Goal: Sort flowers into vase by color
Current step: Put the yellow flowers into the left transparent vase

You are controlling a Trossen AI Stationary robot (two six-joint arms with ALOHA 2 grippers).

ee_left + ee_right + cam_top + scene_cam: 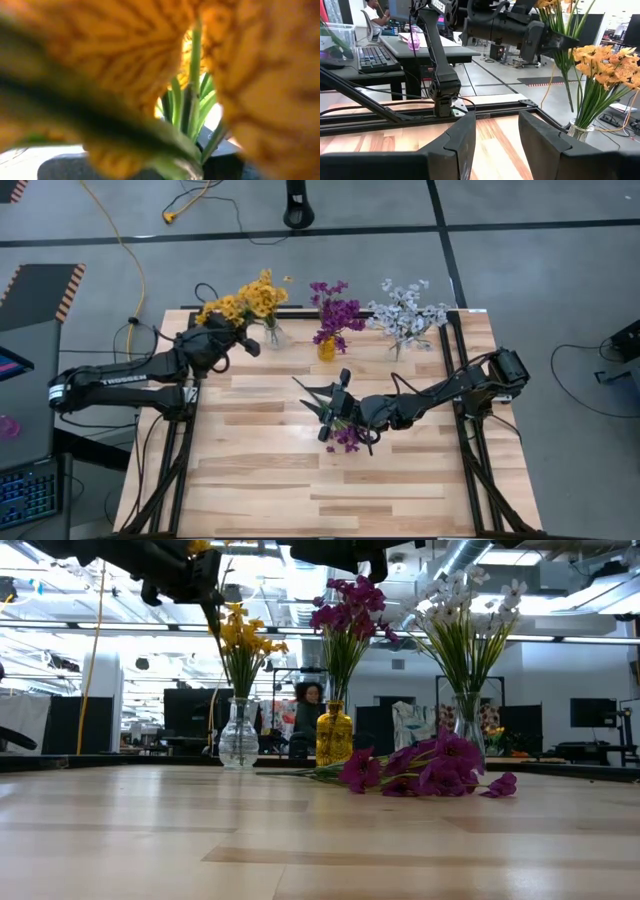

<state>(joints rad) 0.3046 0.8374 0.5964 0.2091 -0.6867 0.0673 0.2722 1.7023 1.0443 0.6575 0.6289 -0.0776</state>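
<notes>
The wooden bench (400,480) carries three vases along its far edge: a clear glass one (238,735) toward the far left corner holding yellow flowers (255,298), an amber one (334,734) at the middle with purple flowers (335,310), and a clear one (467,730) toward the far right corner with white flowers (405,310). By the look of it most of the sorting is done.

What is left: one bunch of loose purple sprigs (430,770) lying flat near the middle of the bench, and the yellow stem in the left claw, still outside the vase.

The left claw (228,330) sits pressed together at the yellow bouquet, blooms filling its wrist view; it pinches a yellow stem. The right claw (495,145) hangs spread over the loose sprigs, gripping nothing.

The standing bouquets crowd the amber vase's mouth, which may hamper dropping the last stems in.
</notes>
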